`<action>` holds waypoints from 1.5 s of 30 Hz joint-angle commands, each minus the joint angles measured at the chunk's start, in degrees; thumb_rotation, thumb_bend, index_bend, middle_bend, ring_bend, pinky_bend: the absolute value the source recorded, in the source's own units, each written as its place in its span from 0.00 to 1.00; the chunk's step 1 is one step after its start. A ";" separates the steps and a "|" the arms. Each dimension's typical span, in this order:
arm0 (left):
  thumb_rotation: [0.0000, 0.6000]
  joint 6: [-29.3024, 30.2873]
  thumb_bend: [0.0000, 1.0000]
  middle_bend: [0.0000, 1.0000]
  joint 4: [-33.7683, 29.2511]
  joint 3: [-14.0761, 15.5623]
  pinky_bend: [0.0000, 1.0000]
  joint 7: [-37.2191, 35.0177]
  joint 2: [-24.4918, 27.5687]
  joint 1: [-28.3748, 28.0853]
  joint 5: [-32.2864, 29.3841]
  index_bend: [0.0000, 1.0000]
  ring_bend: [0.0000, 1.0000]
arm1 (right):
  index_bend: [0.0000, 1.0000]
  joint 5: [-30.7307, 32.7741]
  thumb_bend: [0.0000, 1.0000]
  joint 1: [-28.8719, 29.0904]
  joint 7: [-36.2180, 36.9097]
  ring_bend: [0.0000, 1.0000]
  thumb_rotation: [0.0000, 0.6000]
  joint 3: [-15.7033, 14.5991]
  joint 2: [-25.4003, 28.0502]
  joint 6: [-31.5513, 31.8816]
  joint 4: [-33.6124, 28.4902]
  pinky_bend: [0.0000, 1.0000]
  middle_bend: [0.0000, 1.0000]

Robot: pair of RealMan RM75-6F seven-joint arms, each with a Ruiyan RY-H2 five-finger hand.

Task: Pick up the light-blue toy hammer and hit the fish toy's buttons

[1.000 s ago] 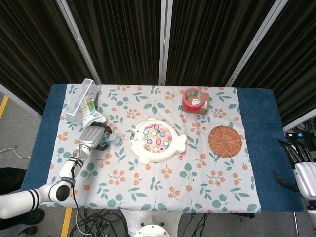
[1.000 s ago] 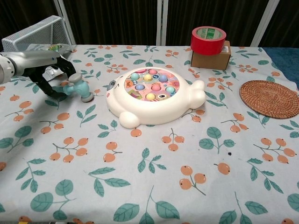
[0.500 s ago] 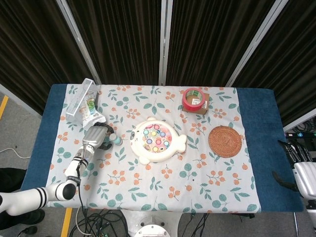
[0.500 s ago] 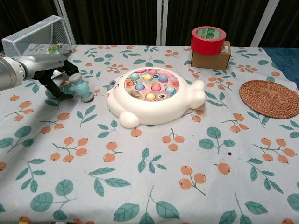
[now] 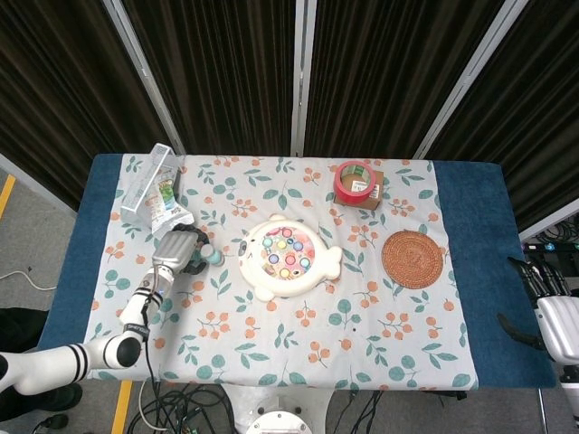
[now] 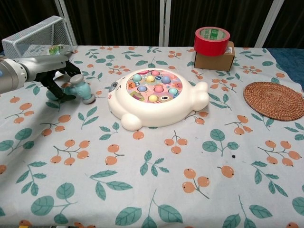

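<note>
Change: since a second ago the left hand [image 6: 56, 78] has moved slightly right toward the hammer, which has stayed in place; over the last half second almost nothing has shifted.
Left hand: its dark fingers [image 5: 185, 246] are wrapped around the handle of the light-blue toy hammer [image 6: 81, 89], clamped on it, low over the cloth.
Hammer: its head points toward the fish toy [image 6: 154, 97], just left of the toy's nose and apart from it; whether the head touches the cloth cannot be told.
Fish toy: white, lying flat near the middle of the bench [image 5: 479, 271], its pink face set with coloured buttons [image 6: 153, 85].
Right hand: seen only in the head view at the far right edge [image 5: 543, 282], off the bench, holding nothing; its fingers look loosely apart.
Other things: a wire basket [image 6: 35, 35] at the back left corner; a red tape roll [image 6: 211, 34] resting on a small cardboard box [image 6: 213, 59]; a woven coaster [image 6: 274, 99] to the right of the fish toy, well apart.
</note>
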 commanded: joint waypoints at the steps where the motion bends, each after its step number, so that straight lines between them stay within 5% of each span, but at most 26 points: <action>1: 1.00 0.02 0.31 0.30 0.02 -0.06 0.14 -0.07 -0.06 -0.11 -0.03 0.43 0.17 | 0.07 0.02 0.19 -0.09 -0.06 0.00 1.00 -0.03 0.02 0.09 -0.05 0.00 0.14; 22: 1.00 0.90 0.47 0.39 1.54 0.67 0.17 -2.19 -1.22 0.60 1.81 0.54 0.23 | 0.07 -0.08 0.19 -0.38 -0.23 0.00 1.00 -0.12 0.07 0.35 -0.29 0.00 0.14; 38: 1.00 4.07 0.56 0.57 -0.78 -0.62 0.41 -9.38 3.36 0.67 16.61 0.60 0.42 | 0.07 -1.17 0.19 -1.91 -0.52 0.00 1.00 -0.66 0.01 2.86 -0.35 0.00 0.14; 45: 1.00 -1.44 0.57 0.60 -1.63 -1.99 0.44 -10.30 6.64 -3.92 20.32 0.61 0.46 | 0.07 -1.35 0.19 -2.81 -0.27 0.00 1.00 -0.97 -0.23 3.95 0.05 0.00 0.14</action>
